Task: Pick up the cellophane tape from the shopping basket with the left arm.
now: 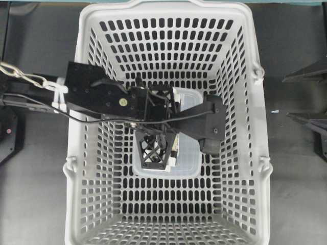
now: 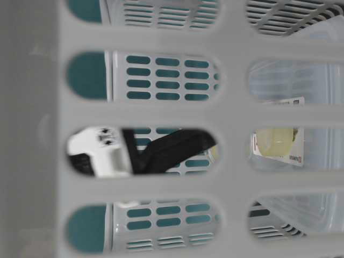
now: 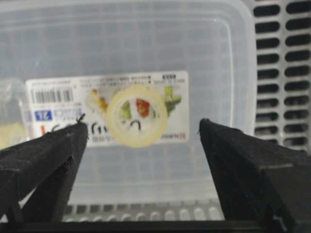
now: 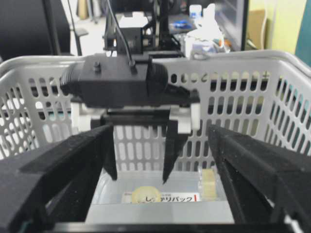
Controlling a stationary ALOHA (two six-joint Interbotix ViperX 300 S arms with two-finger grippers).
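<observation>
The left gripper (image 3: 141,141) hangs with its fingers (image 3: 46,150) spread wide, holding nothing. Framed between them, the cellophane tape (image 3: 137,115) lies flat on the printed label of the clear lidded container (image 3: 146,48), untouched by either finger. The container rests on the slotted floor of the shopping basket (image 1: 82,153), near its middle. The left arm (image 1: 97,94) reaches in over the basket's left rim, pointing down. The right gripper (image 4: 160,160) sits outside the basket's wall with fingers likewise apart and empty.
</observation>
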